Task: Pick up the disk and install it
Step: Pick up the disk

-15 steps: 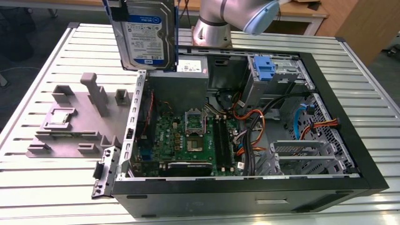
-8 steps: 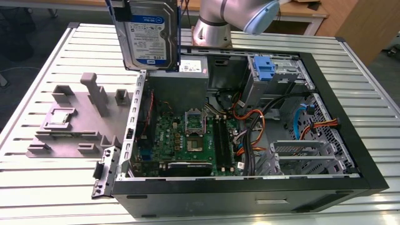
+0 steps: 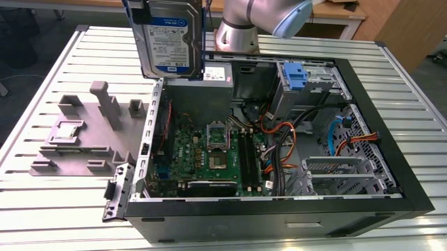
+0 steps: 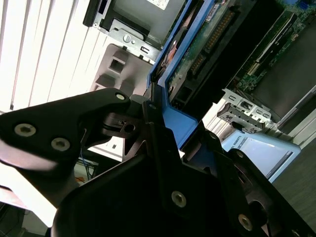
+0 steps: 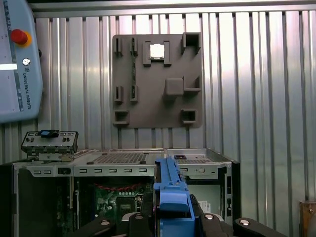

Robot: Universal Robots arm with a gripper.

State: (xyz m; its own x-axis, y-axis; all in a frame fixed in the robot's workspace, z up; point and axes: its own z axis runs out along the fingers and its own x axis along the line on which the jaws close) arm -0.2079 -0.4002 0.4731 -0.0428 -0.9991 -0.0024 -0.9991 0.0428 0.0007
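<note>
Silver-grey rectangular hard disk in blue plastic carrier (image 3: 167,39), aloft.
Black end effector (image 5: 172,219) pinches the carrier edge, disk upright above open black computer case (image 3: 279,222), presumably to clear its walls.

An open computer case (image 3: 265,219) lies on a slatted metal table (image 3: 56,209), beside a grey fixture tray (image 3: 77,157).

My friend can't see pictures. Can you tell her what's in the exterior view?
The disk, a silver hard drive with a white-and-blue label in a blue carrier, hangs upright above the open computer case. The robot arm stands behind the case, and a grey tray lies on the slatted table at the exterior view's left.
</note>
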